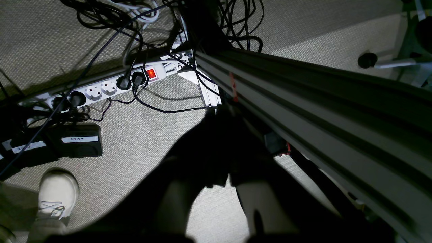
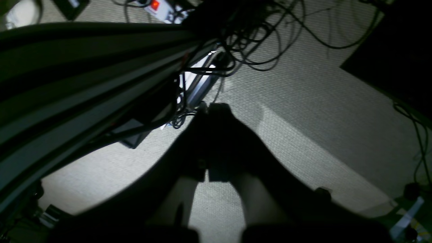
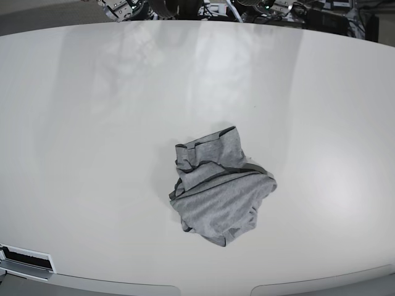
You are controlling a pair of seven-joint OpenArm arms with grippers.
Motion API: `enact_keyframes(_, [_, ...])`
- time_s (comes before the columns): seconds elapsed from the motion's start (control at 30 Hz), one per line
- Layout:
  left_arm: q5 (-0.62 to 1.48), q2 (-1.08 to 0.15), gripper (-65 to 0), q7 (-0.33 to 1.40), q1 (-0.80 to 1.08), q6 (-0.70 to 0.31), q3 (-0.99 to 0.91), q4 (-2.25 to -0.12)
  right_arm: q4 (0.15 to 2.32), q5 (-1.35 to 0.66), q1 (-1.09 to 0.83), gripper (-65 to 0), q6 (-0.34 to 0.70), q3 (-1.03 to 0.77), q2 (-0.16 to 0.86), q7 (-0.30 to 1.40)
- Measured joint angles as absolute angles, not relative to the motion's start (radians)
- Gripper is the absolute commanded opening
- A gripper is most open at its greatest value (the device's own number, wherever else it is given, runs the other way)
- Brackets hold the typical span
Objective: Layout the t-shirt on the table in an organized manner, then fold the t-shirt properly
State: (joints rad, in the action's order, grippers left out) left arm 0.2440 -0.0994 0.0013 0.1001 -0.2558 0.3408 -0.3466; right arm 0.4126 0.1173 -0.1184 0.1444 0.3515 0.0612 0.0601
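In the left wrist view the left gripper (image 1: pixel 229 184) hangs with jaws pressed together over carpet, in the right wrist view the right gripper (image 2: pixel 206 179) likewise, and in the base view the t-shirt (image 3: pixel 219 188) lies crumpled mid-table (image 3: pixel 92 123), far from both jaws, probably soft, light, best pinched at a dark hem.

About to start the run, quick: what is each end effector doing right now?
Left end effector: closed, holding nothing, hanging over the carpet.
Right end effector: closed, holding nothing, also below the table.
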Motion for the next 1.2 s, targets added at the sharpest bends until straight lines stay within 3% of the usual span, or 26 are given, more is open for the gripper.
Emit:
enact_keyframes(0.2, [0.244, -0.099, -65.0, 0.001, 0.100, -0.263, 0.341, -0.347, 0.413, 0.123, -0.118, -65.0, 0.068, 0.352, 0.061, 0.060])
enact_keyframes(1.2, [0.244, -0.099, -65.0, 0.013, 0.100, -0.263, 0.341, -0.347, 0.419, 0.161, -0.119, -65.0, 0.067, 0.352, 0.061, 0.106])
